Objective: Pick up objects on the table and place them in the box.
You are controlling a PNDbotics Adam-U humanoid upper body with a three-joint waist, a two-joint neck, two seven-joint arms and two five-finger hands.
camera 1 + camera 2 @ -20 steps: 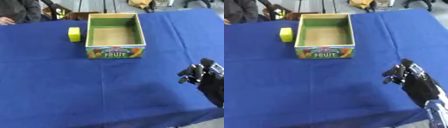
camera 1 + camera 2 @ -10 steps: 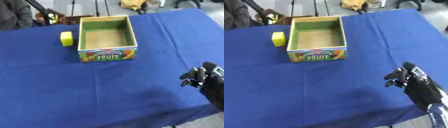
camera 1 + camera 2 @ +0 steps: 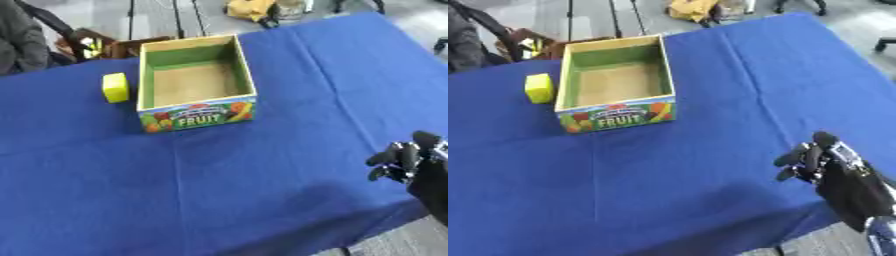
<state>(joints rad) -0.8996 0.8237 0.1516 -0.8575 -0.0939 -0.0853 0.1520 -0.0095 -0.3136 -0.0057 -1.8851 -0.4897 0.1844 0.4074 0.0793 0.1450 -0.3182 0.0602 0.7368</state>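
An open cardboard box (image 3: pixel 232 72) with green inner walls and a "FRUIT" label on its front stands on the blue tablecloth, and nothing shows inside it. A small yellow block (image 3: pixel 115 87) lies on the cloth just left of the box, apart from it. My right hand (image 3: pixel 833 170) hovers over the cloth near the lower right edge, far from both, its black fingers curled with nothing in them. My left hand shows in neither view.
The blue cloth (image 3: pixel 219 190) covers the whole table; its front edge drops off at the lower right. Beyond the far edge are a dark chair (image 3: pixel 83 42), a seated person at the upper left, and yellow clutter (image 3: pixel 254 9) on the floor.
The camera has tilted, so the box and block sit differently in the picture and the table looks askew. My right hand stays near the lower right with its fingers curled.
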